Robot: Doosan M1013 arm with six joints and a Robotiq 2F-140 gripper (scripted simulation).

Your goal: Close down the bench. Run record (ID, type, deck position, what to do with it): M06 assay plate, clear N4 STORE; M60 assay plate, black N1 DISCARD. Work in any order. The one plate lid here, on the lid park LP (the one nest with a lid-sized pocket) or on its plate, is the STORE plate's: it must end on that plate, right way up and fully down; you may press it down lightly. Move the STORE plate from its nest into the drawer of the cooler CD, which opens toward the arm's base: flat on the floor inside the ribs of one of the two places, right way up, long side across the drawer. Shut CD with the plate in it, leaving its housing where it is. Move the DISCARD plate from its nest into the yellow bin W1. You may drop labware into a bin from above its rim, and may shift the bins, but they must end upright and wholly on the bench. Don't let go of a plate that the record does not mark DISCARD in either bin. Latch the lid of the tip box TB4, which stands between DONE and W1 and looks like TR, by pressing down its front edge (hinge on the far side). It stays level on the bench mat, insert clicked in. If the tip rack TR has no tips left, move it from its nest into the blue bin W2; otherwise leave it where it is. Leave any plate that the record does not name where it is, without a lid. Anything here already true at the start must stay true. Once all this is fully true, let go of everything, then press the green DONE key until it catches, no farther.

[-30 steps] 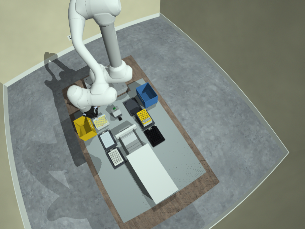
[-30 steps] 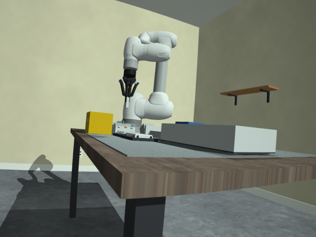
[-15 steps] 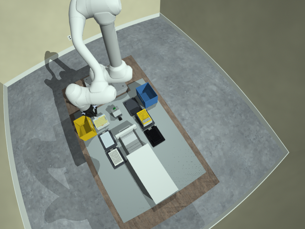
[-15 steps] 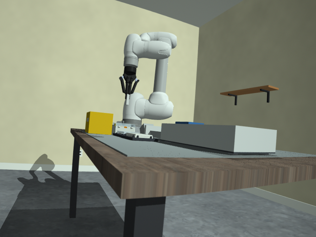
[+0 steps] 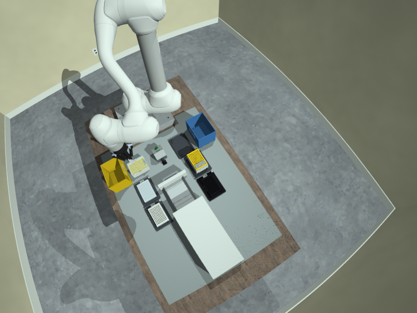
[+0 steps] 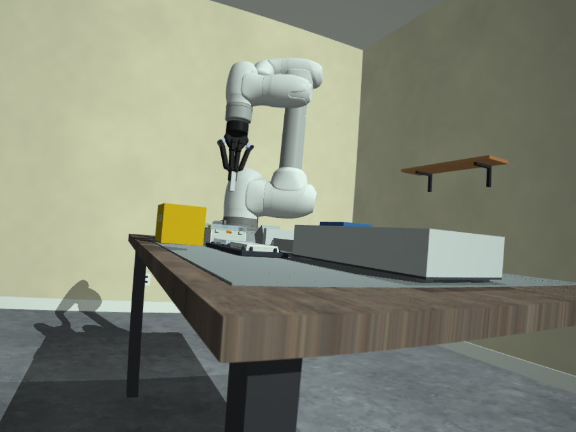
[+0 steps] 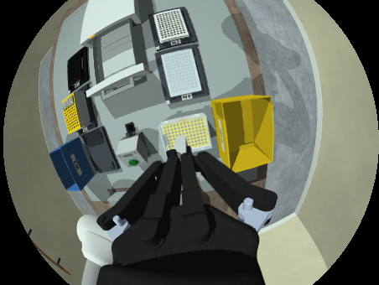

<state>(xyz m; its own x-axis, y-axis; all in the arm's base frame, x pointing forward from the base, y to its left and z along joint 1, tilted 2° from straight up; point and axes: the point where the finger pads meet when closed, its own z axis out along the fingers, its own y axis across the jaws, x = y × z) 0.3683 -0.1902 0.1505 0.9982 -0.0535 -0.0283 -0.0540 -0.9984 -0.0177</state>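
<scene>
My gripper (image 5: pixel 124 153) (image 6: pixel 232 182) is shut on a small pale white item. It hangs well above the bench, over the near edge of the tip box TB4 (image 5: pixel 138 165), which shows just past the fingertips (image 7: pixel 181 145) in the wrist view (image 7: pixel 184 132). The yellow bin W1 (image 5: pixel 116 174) stands beside the box. The green DONE key (image 5: pixel 155 147) is on its other side. The black plate (image 5: pixel 211 186) lies in its nest. A pale clear plate (image 5: pixel 147 190) and a white plate with dark wells (image 5: pixel 158 214) lie in nests. The cooler's drawer (image 5: pixel 176 190) stands open in front of its housing (image 5: pixel 207 235).
The blue bin W2 (image 5: pixel 200 129) stands at the back right. The dark lid park (image 5: pixel 180 144) is beside it. The tip rack TR (image 5: pixel 197 160) with a yellow insert sits between the lid park and the black plate. The arm's base is behind the DONE key.
</scene>
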